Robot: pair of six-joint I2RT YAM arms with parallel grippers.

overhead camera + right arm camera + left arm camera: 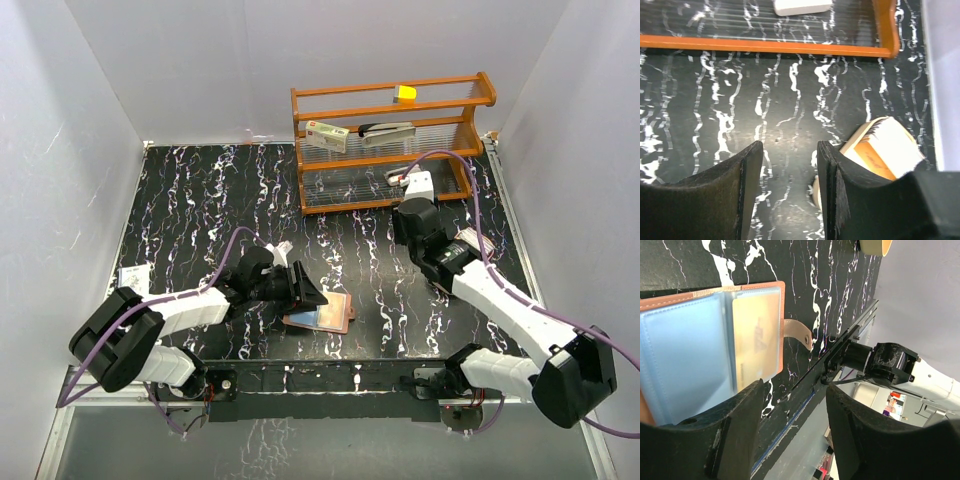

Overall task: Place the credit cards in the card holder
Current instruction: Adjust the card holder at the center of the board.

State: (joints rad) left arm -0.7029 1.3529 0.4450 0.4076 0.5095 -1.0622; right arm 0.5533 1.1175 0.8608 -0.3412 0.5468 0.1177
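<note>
Both end effectors released & empty; card holder open on table, lower centre of top view.

L end effector (303, 285): fingers apart, nothing btwn, just upper-left of the card holder (325, 318) in top view. Card holder lies flat & open. L wrist view shows light blue in its left sleeve, a tan credit card (756, 335) in the rt sleeve, strap tab (799, 335) sticking out rt. R end effector (790, 147), centre-right of top view, also spread & empty over bare table (715, 100). Orange cards (872, 157) w/ sth white on top sit just rt of its rt finger. Wooden rack (390, 150) at back, upper centre.
</note>
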